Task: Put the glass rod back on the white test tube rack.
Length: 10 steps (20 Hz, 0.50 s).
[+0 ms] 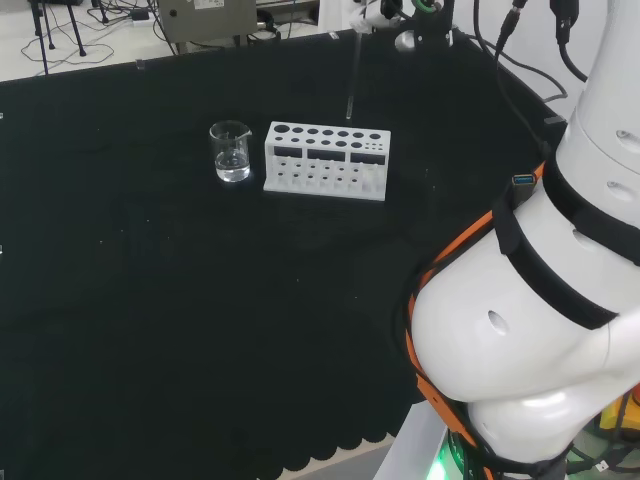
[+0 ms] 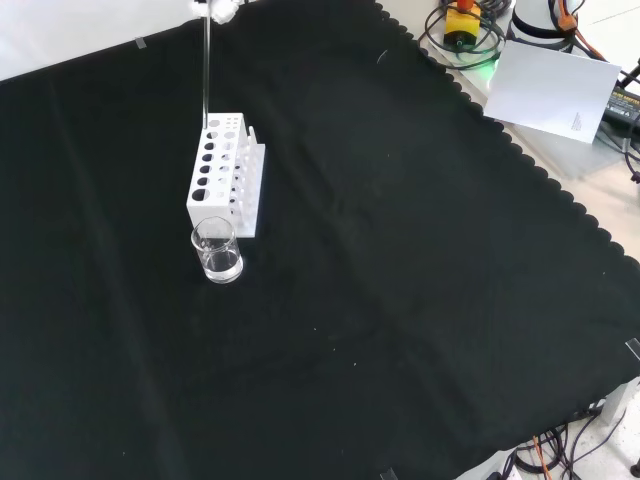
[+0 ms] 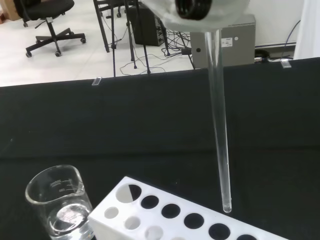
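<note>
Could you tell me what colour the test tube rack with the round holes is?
The plastic test tube rack is white, clearest in the head view.

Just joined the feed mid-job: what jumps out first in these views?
The glass rod hangs nearly upright from the hand, its lower tip just above the white test tube rack, not yet in a hole. In the head view a small glass beaker holding a little clear liquid stands on the black cloth just left of the rack. The arm's big white links fill that view's right side.
</note>
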Available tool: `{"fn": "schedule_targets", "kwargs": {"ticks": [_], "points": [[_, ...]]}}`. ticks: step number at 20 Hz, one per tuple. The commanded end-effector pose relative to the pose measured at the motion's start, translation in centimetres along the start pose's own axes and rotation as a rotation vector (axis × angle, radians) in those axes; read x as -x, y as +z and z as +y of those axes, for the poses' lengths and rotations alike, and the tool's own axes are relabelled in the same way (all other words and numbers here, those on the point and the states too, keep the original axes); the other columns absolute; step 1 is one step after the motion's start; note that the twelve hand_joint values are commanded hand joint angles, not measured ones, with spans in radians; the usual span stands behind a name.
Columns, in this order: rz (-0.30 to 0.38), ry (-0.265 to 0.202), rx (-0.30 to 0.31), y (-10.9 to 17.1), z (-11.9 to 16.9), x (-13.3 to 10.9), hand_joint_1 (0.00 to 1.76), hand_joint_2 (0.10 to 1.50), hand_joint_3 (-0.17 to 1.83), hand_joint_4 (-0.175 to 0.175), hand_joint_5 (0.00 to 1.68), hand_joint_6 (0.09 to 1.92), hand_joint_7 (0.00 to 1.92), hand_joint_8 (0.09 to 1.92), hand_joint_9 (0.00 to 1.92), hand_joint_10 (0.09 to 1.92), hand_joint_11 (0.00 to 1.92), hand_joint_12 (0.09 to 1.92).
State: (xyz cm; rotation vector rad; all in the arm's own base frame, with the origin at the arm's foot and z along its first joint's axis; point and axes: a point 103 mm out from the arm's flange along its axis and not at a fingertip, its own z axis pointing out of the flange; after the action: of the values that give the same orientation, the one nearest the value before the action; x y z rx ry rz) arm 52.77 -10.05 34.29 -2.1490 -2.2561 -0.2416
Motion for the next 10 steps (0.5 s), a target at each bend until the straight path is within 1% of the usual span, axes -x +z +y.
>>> {"fn": "schedule_targets", "kwargs": {"ticks": [1, 6, 9, 10], "points": [[-0.005, -0.007, 0.000, 0.07, 0.14, -0.53, 1.30, 1.05, 0.00, -0.175, 1.19, 0.33, 1.14, 1.07, 1.72, 0.72, 1.34, 0.83], [-0.020, -0.001, -0.016, 0.73, 0.73, -1.20, 1.30, 1.05, 0.00, -0.175, 1.19, 0.33, 1.14, 1.07, 1.72, 0.72, 1.34, 0.83], [-0.003, -0.003, -0.020, 0.88, 0.61, -1.19, 1.30, 1.05, 0.00, -0.175, 1.19, 0.33, 1.14, 1.07, 1.72, 0.72, 1.34, 0.83], [0.008, -0.010, -0.016, 0.94, 0.42, -1.02, 1.30, 1.05, 0.00, -0.175, 1.19, 0.33, 1.14, 1.07, 1.72, 0.72, 1.34, 0.83]]}}
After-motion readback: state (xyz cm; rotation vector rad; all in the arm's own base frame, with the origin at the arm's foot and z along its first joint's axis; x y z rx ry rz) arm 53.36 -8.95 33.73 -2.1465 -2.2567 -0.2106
